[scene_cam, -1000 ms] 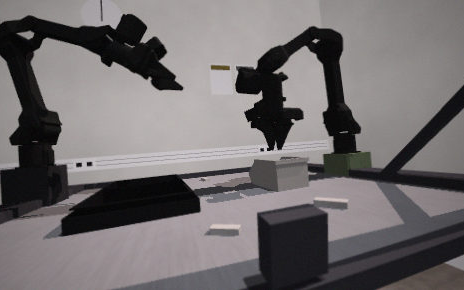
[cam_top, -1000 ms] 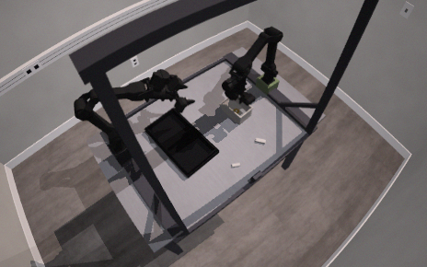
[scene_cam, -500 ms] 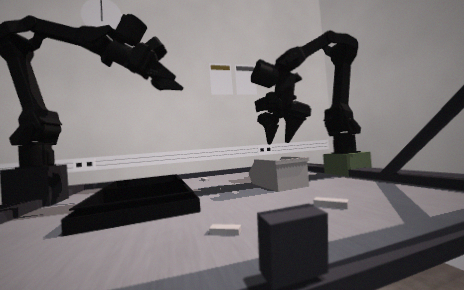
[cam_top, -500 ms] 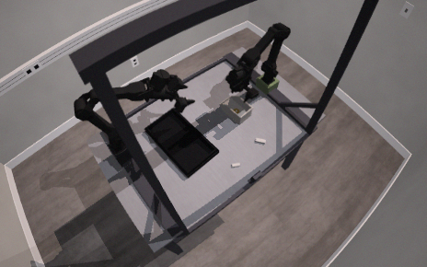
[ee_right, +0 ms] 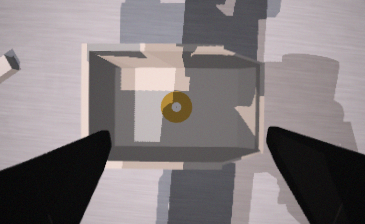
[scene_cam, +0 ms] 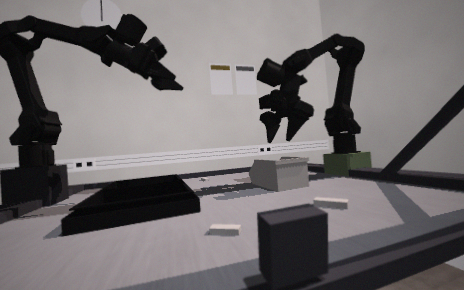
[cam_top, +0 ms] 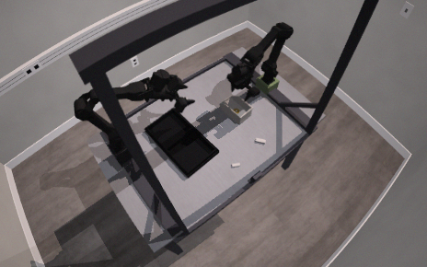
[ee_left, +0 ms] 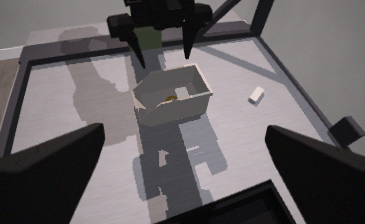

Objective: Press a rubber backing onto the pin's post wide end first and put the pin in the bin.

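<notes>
The gold round pin [ee_right: 176,106] lies flat on the floor of the beige bin [ee_right: 173,107], with a small pale backing at its centre. The bin also shows in the top view [cam_top: 236,109], in the exterior view [scene_cam: 280,173] and in the left wrist view [ee_left: 173,99], where a bit of the pin [ee_left: 171,98] shows inside. My right gripper [scene_cam: 285,125] hangs open and empty well above the bin, touching nothing. My left gripper [scene_cam: 167,80] is open and empty, high above the black tray [scene_cam: 132,201].
Two small white blocks [cam_top: 259,140] [cam_top: 236,164] lie on the table in front of the bin. A dark cube [scene_cam: 293,244] stands at the table's near edge. The right arm's green base [scene_cam: 347,163] is behind the bin. Dark frame posts cross the views.
</notes>
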You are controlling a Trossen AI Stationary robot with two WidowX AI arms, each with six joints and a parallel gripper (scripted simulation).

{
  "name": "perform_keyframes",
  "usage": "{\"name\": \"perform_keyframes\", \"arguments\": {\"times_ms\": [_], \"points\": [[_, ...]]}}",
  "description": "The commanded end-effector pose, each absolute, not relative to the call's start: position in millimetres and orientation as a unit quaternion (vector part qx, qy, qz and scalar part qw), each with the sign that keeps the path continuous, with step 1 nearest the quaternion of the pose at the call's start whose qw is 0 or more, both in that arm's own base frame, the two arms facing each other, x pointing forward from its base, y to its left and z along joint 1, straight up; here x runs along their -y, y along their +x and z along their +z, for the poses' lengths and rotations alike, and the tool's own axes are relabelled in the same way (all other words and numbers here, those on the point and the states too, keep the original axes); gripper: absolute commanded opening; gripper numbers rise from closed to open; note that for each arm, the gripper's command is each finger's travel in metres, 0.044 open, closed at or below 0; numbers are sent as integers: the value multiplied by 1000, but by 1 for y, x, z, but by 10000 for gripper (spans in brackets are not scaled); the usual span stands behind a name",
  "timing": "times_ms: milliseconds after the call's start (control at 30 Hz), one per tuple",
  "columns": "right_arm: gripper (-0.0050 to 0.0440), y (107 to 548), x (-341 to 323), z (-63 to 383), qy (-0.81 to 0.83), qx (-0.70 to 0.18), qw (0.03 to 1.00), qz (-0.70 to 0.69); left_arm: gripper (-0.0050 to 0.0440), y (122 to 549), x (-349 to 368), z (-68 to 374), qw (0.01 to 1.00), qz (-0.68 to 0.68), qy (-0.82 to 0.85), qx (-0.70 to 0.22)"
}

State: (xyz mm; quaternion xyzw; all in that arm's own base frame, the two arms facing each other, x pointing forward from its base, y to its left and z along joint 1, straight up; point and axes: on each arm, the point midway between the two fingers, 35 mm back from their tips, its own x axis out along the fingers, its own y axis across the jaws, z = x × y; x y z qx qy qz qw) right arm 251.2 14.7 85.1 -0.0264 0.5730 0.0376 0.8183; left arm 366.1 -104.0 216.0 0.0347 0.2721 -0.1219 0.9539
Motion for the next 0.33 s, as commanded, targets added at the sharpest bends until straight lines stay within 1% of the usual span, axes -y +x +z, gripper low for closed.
{"name": "perform_keyframes", "arguments": {"times_ms": [0,300], "points": [[440,252,-14,87,-28,-568,822,40,440,366,105,225,957,-122,33,-261],[440,254,-15,91,-27,-564,824,38,440,366,105,225,957,-122,33,-261]]}}
